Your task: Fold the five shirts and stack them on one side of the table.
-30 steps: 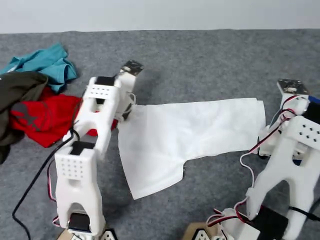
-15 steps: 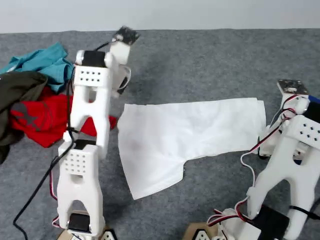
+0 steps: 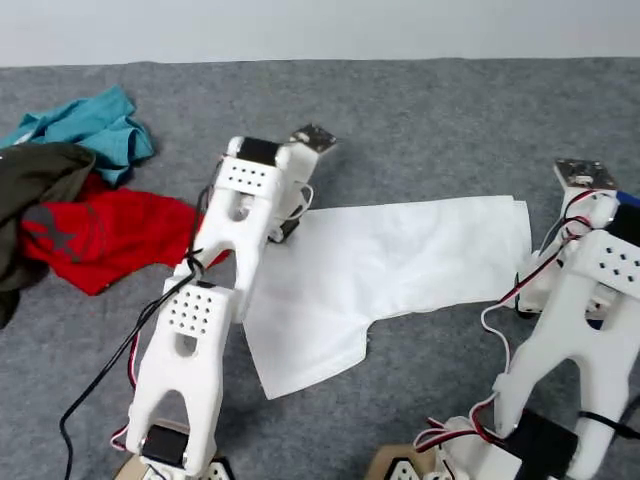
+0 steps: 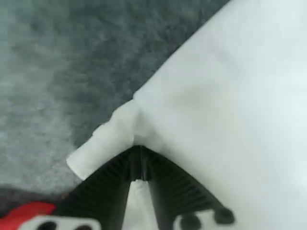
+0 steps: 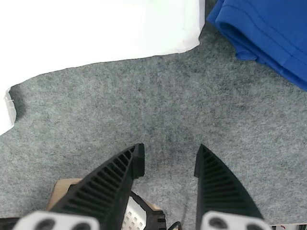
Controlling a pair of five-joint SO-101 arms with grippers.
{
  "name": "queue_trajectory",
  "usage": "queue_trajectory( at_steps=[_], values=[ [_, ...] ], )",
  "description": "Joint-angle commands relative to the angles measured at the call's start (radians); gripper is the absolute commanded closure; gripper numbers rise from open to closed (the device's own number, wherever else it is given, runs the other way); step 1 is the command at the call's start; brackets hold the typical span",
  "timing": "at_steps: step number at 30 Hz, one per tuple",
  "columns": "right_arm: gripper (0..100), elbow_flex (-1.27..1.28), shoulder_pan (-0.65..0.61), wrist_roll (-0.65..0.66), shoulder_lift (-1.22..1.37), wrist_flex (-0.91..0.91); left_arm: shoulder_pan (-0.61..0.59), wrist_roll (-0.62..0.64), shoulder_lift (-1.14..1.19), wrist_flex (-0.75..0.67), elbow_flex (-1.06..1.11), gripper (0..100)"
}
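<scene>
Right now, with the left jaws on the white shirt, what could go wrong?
1. The left jaws pinch just a small tuck at the edge of the white shirt; a pull may slip it free.
2. The right jaws stand open over bare table, so the far end is loose and the shirt may drag or bunch.
3. The red shirt lies beside the left arm and could snag.

Grey felt-like tabletop point(image 3: 420, 120) spread beneath and all round left gripper point(image 4: 136, 160) and right gripper point(image 5: 168, 158). Plain pale wall point(image 3: 320, 30) far beyond both, meeting tabletop's back edge in straight line. Light even, shadows soft.
</scene>
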Motion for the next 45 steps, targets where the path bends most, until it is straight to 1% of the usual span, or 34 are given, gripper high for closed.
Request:
queue_trajectory(
  at_steps=[1, 6, 9, 12, 16, 24, 29, 31, 33, 35, 38, 45],
  values=[
    [81.1, -0.006, -0.010, 0.009, -0.008, 0.024, -0.058, 0.002, 0.006, 0.032, -0.064, 98],
    [81.1, -0.006, -0.010, 0.009, -0.004, 0.021, -0.130, 0.000, 0.008, 0.034, -0.056, 98],
    [81.1, -0.006, -0.010, 0.009, -0.004, 0.016, -0.141, 0.000, 0.006, 0.034, -0.061, 98],
    [81.1, -0.006, -0.030, 0.009, -0.004, 0.018, -0.129, 0.000, -0.002, 0.035, -0.062, 98],
    [81.1, -0.006, -0.076, 0.009, -0.005, 0.019, -0.097, 0.002, -0.068, 0.035, -0.054, 99],
    [81.1, -0.011, -0.163, 0.008, -0.012, 0.019, -0.041, 0.002, -0.285, 0.035, -0.054, 100],
    [81.1, -0.014, -0.206, 0.009, -0.002, -0.024, -0.044, 0.008, -0.402, 0.035, -0.054, 100],
    [81.2, -0.009, -0.231, 0.009, 0.001, -0.074, -0.071, 0.015, -0.434, 0.035, -0.053, 100],
    [81.2, 0.000, -0.248, 0.009, 0.031, -0.142, -0.109, 0.061, -0.456, 0.035, -0.053, 100],
    [81.2, 0.006, -0.265, 0.009, 0.094, -0.196, -0.150, 0.087, -0.471, 0.035, -0.053, 100],
    [81.2, -0.003, -0.283, 0.009, 0.219, -0.248, -0.207, 0.087, -0.503, 0.035, -0.015, 100],
    [81.2, -0.055, -0.257, 0.009, 0.469, -0.355, -0.290, 0.086, -0.667, 0.035, 0.245, 100]
  ],
)
